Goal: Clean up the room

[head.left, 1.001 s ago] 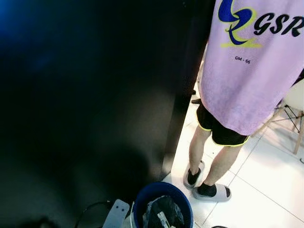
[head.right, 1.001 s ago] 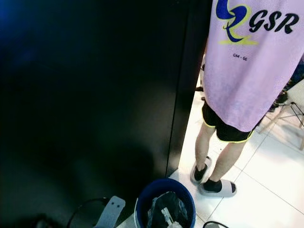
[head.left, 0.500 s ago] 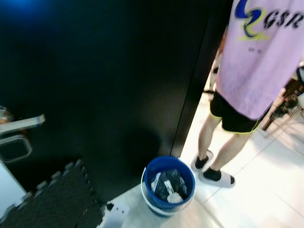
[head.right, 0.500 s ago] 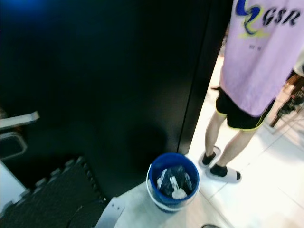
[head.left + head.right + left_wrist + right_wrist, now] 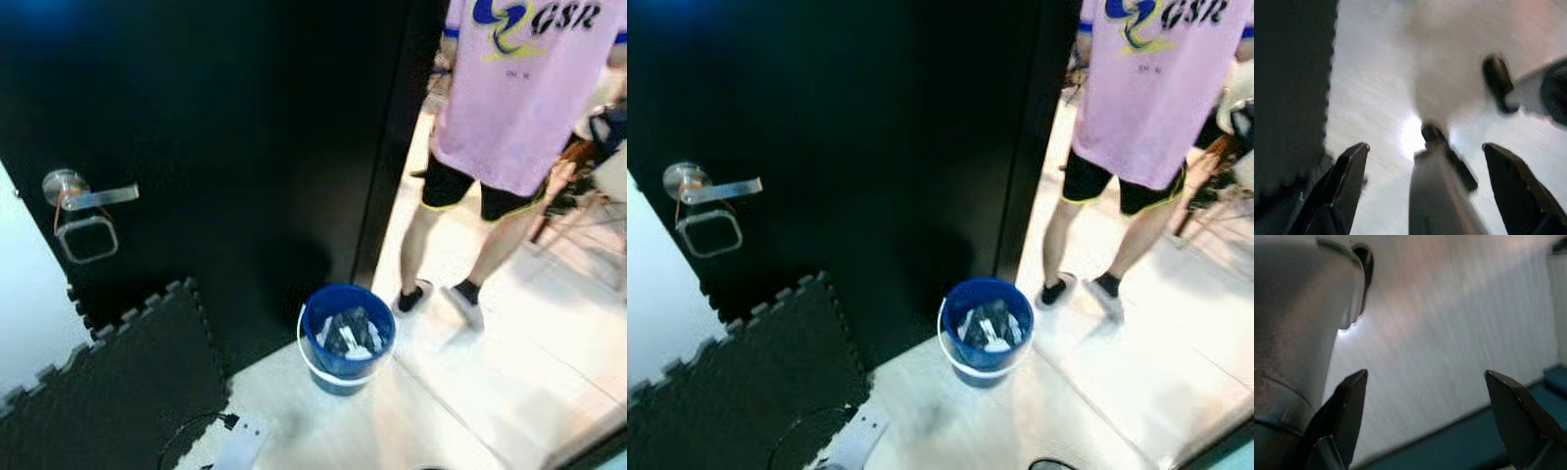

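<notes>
1. The left tool (image 5: 1422,191) is seen with its 2 fingers spread apart and nothing between them, hanging over pale floor (image 5: 1376,98).
2. The right tool (image 5: 1425,416) is likewise seen spread apart and unloaded, over pale floor beside a teal strip (image 5: 1459,440).
3. A blue bucket (image 5: 347,338), holding dark and white scraps, is seen on the floor ahead of both tools, near a black door (image 5: 225,147) and a foam mat (image 5: 108,382).
4. A person (image 5: 519,88) stands beyond the bucket, by the doorway.
5. The step in hand is judged to be walking and searching; nothing is held.
6. Next, loose rubbish must be located and approached before either tool is lowered; the person should be given room.
</notes>
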You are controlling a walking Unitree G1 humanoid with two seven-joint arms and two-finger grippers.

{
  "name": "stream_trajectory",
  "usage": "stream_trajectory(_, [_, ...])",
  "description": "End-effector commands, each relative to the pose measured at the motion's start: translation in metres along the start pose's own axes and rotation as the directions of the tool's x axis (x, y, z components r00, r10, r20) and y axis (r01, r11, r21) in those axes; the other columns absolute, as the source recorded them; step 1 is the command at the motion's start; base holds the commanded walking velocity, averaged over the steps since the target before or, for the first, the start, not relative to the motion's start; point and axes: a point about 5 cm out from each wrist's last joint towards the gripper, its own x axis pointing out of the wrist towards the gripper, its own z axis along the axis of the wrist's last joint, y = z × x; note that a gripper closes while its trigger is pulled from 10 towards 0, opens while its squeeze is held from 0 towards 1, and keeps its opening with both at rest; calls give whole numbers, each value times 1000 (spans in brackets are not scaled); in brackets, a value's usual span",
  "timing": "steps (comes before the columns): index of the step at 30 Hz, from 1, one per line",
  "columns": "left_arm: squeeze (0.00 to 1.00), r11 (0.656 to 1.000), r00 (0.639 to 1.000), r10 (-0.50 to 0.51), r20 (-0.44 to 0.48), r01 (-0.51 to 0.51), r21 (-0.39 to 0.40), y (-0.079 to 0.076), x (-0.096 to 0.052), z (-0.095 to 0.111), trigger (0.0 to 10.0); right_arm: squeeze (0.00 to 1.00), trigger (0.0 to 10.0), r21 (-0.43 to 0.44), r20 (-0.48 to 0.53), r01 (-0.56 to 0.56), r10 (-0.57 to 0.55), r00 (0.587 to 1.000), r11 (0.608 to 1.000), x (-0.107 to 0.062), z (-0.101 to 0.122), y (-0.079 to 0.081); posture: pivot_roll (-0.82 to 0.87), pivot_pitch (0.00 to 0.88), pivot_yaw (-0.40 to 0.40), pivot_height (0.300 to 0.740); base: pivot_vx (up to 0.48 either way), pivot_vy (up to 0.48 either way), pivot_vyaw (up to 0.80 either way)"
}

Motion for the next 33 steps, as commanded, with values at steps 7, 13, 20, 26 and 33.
stream_trajectory(7, [0, 1000, 1000, 1, -12, -1, 14, 2, 0, -3, 10000, 0, 10000, 8, -24, -4, 4, 1000, 1000, -1, -21, -9, 53, 0, -36, 740, -480, 0, 0])
stream_trajectory(13, [0, 1000, 1000, 0, -11, 0, 14, 1, 0, -3, 10000, 0, 10000, -13, -23, -2, 2, 1000, 1000, -1, -14, -13, 53, 0, -37, 740, -480, 0, -123])
stream_trajectory(20, [0, 1000, 1000, 4, -8, -4, 9, 1, 0, -3, 10000, 0, 10000, -30, -12, -14, 13, 1000, 999, 0, -6, 2, 48, 0, -38, 740, -244, 0, -782])
stream_trajectory(26, [0, 1000, 1000, 4, -6, -4, 7, 1, 0, -3, 10000, 0, 10000, -34, -9, -32, 32, 999, 999, 0, -2, 19, 48, 0, -38, 740, 0, 0, -800])
stream_trajectory(33, [0, 1000, 1000, 0, -4, 0, 12, 0, 0, -2, 10000, 0, 10000, -41, -7, -46, 45, 999, 998, 0, 1, 35, 41, 0, -38, 740, 0, 0, -800])
